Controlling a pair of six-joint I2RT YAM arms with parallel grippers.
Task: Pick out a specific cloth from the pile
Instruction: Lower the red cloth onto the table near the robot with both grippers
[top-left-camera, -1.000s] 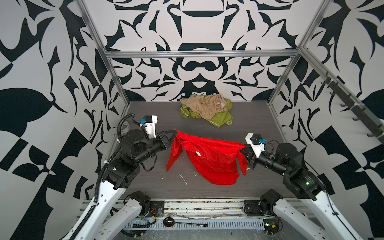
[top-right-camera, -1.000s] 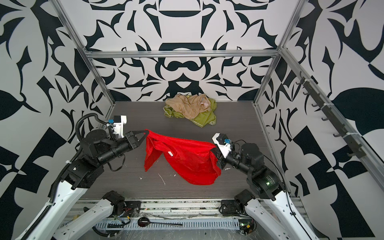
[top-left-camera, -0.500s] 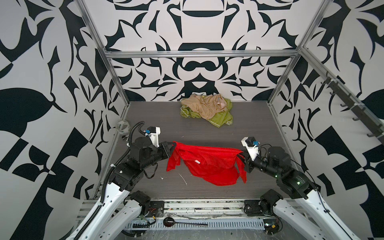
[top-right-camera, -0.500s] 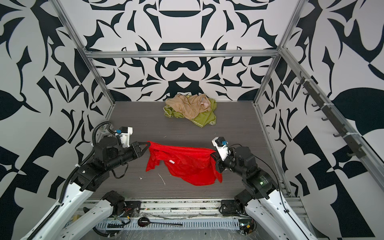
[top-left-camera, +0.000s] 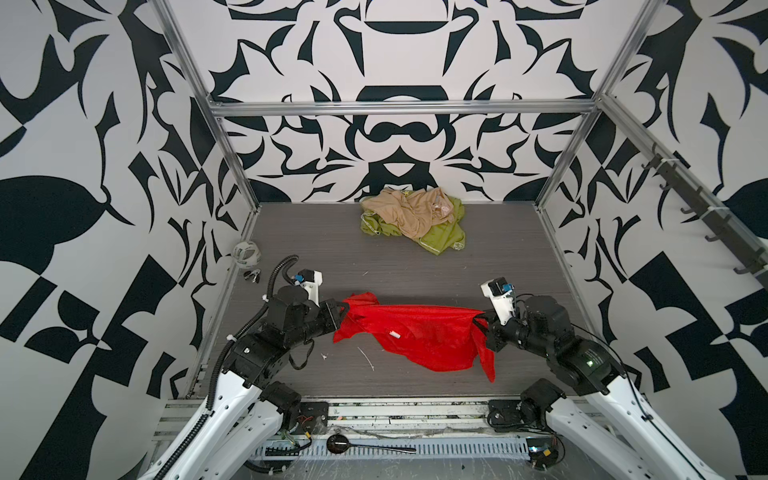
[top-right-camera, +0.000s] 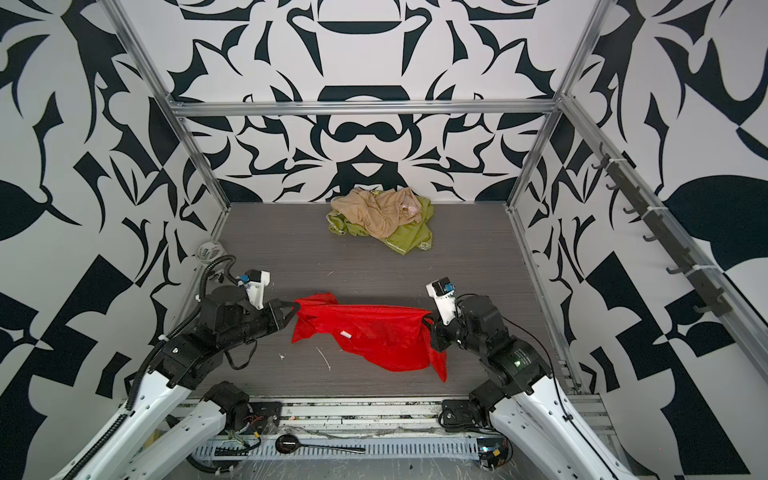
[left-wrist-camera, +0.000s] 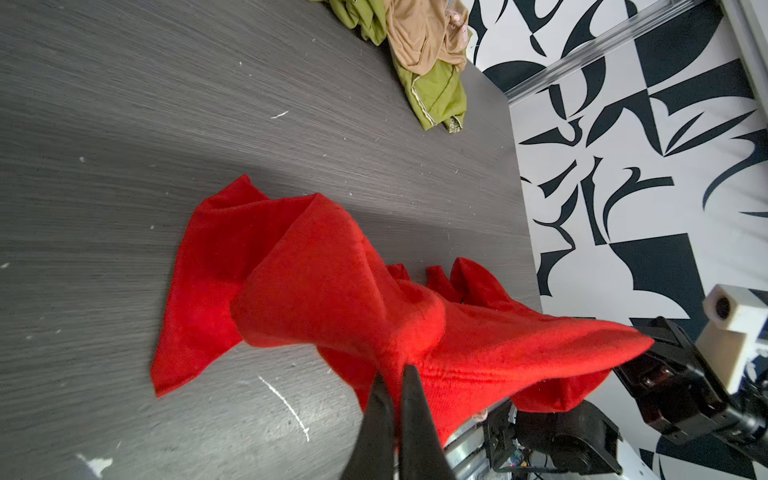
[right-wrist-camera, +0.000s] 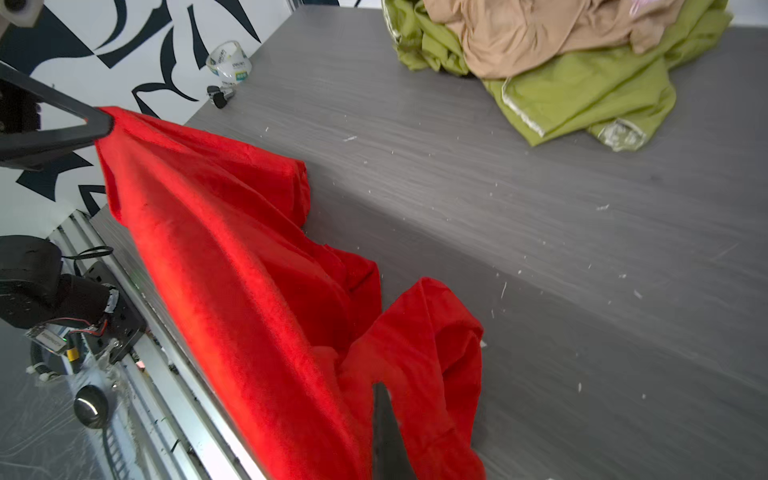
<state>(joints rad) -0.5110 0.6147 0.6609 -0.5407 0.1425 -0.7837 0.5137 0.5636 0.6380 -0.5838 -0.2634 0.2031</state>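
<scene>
A grey wood-grain surface (top-left-camera: 374, 274) fills the bottom of the enclosure, dotted with small white scraps; the longest is a thin white sliver (top-left-camera: 366, 358) near the front edge. At the left edge, against the wall, stands a roll of clear tape (top-left-camera: 246, 252) with printed lettering, and just beside it lies a small black object (top-left-camera: 252, 275), too small to identify. Black-and-white patterned walls (top-left-camera: 399, 50) close in three sides, held by aluminium frame bars (top-left-camera: 399, 107). A dark rail of hooks (top-left-camera: 706, 208) runs along the right wall. In both top views, a black spoon (top-right-camera: 316, 446) lies on the slotted duct (top-left-camera: 457, 448) in front of the surface.
</scene>
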